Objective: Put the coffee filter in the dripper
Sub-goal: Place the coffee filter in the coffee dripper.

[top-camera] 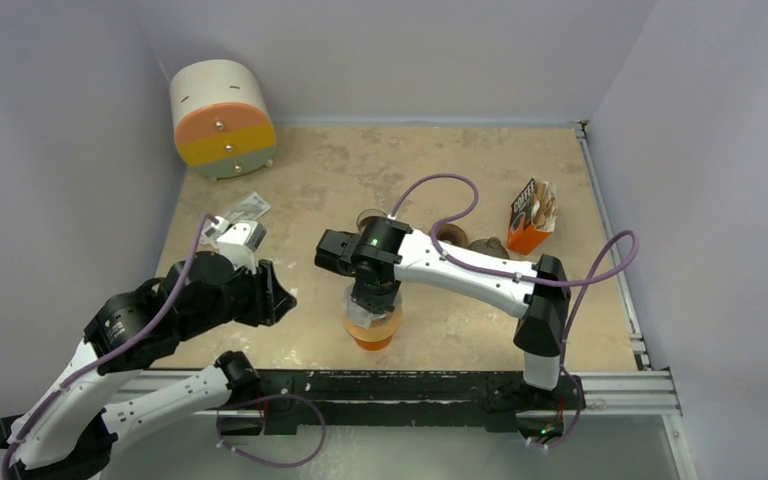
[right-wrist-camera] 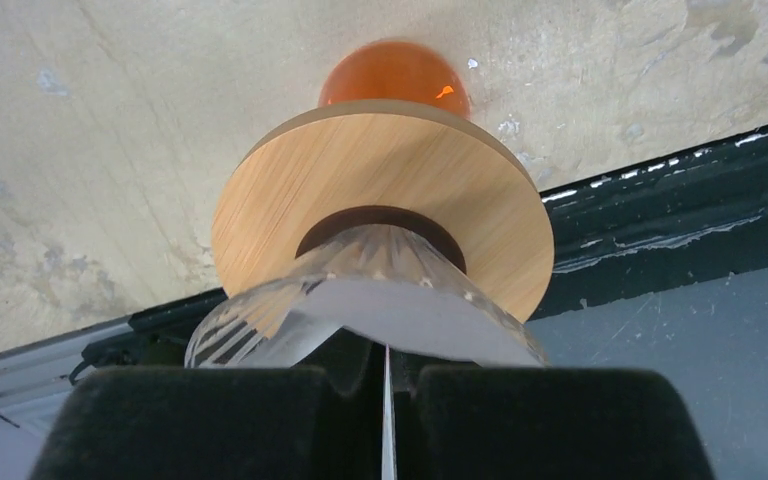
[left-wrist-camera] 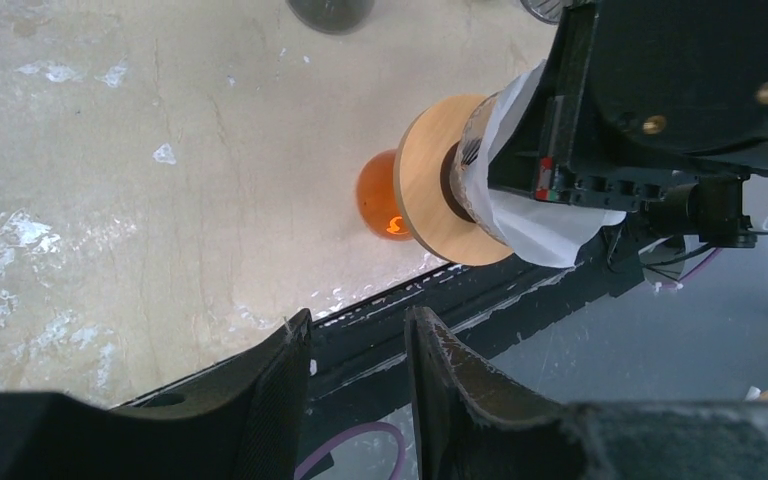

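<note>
The clear ribbed glass dripper [right-wrist-camera: 250, 318] sits in a round wooden collar [right-wrist-camera: 380, 170] on an orange glass vessel [right-wrist-camera: 395, 75], near the table's front edge [top-camera: 373, 335]. The white coffee filter [right-wrist-camera: 415, 312] lies in the dripper's mouth, with a thin fold pinched between my right fingers. My right gripper [right-wrist-camera: 385, 375] is shut on that filter, directly above the dripper [top-camera: 372, 300]. The left wrist view shows the filter [left-wrist-camera: 535, 225] bulging out under the right gripper. My left gripper [left-wrist-camera: 360, 320] is open and empty, apart to the left of the dripper [top-camera: 285, 297].
A round cabinet with orange and yellow fronts [top-camera: 222, 118] stands at the back left. An orange coffee box [top-camera: 532, 220] and brown objects [top-camera: 470, 243] lie at the right. A clear plastic packet [top-camera: 247, 209] lies behind my left arm. The black front rail [top-camera: 410, 385] runs just below the dripper.
</note>
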